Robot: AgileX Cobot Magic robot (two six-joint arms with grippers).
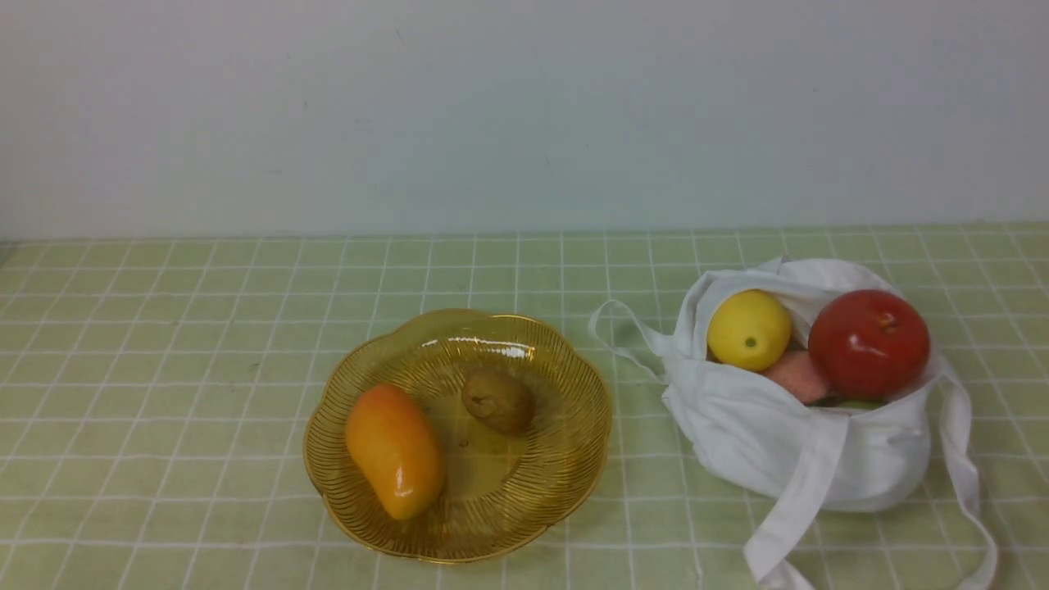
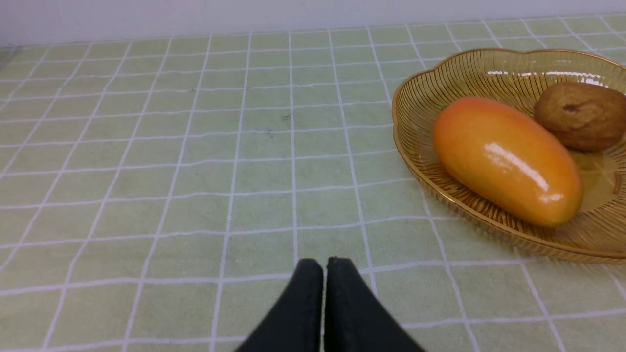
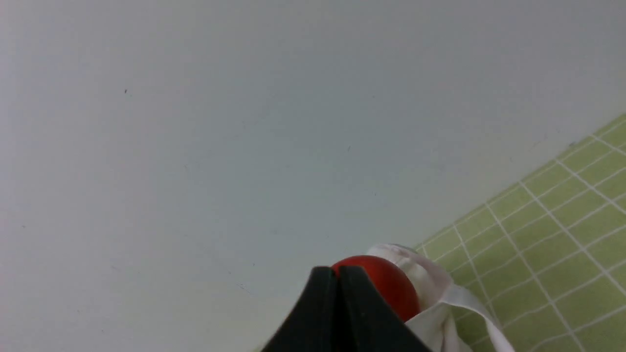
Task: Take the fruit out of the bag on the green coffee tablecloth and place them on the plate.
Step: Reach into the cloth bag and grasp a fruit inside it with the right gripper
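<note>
The white bag (image 1: 819, 442) lies open on the green tablecloth (image 1: 164, 369) at the right. In it sit a red apple (image 1: 869, 342), a yellow lemon (image 1: 749, 329), a pinkish fruit (image 1: 799, 375) and a sliver of a green one (image 1: 860, 404). The amber plate (image 1: 565, 385) at centre holds an orange mango-like fruit (image 1: 395, 451) and a brown fruit (image 1: 497, 400). Neither arm shows in the front view. My left gripper (image 2: 324, 261) is shut and empty over bare cloth beside the plate (image 2: 415, 98). My right gripper (image 3: 338, 270) is shut and empty, just short of the apple (image 3: 391, 283) and bag (image 3: 430, 288).
A plain pale wall (image 1: 524, 115) runs behind the table's far edge. The bag's long strap handles (image 1: 967, 483) trail toward the front right corner.
</note>
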